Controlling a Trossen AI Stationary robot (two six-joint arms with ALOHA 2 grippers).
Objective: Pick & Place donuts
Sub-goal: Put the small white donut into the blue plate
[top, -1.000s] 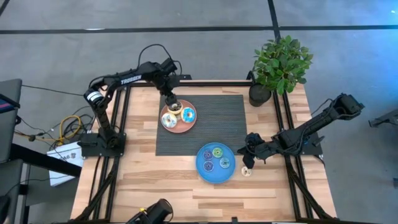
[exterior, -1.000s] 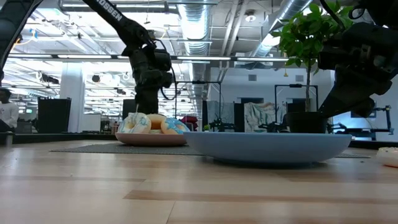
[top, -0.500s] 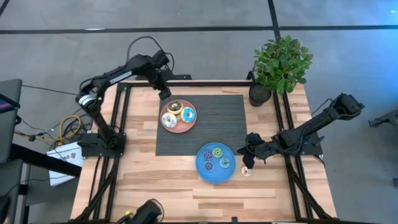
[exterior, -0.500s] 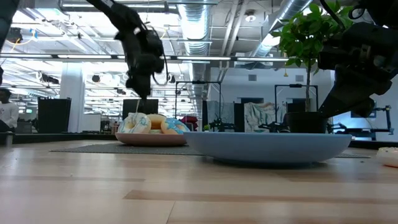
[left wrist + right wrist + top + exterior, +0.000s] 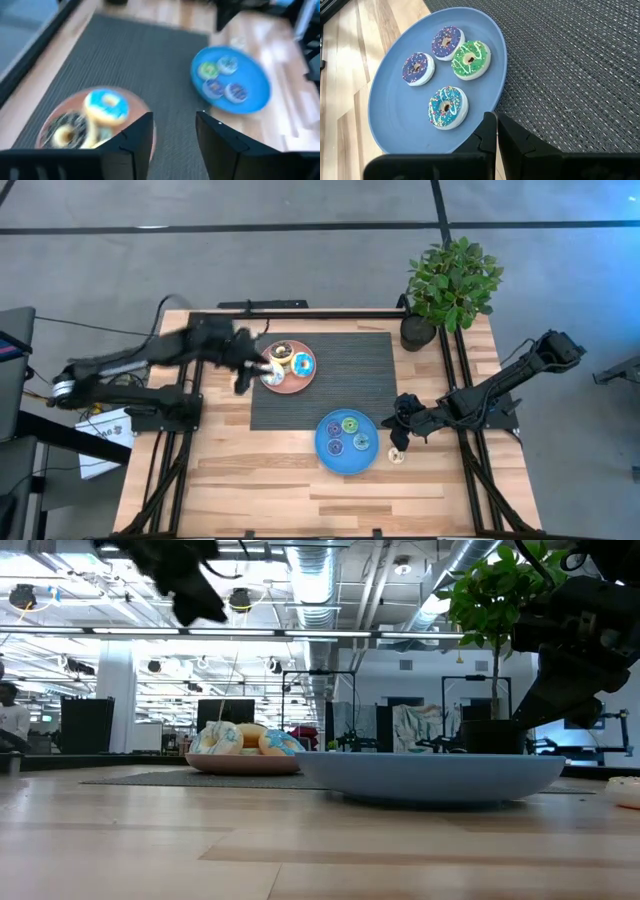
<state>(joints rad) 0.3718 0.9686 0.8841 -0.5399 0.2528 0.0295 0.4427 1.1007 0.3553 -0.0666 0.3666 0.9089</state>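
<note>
The left gripper (image 5: 240, 375) has swung away from above the pink plate (image 5: 287, 385) to its left edge, fingers apart, holding nothing. That plate holds three donuts (image 5: 288, 363); the blue plate (image 5: 395, 120) holds four small donuts (image 5: 469, 60). One pale donut (image 5: 397, 456) lies on the table under the right gripper (image 5: 398, 442), whose fingers are together.

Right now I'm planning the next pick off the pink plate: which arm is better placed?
Left. Its end effector is beside the pink plate; the right end effector sits beside the blue plate.
</note>
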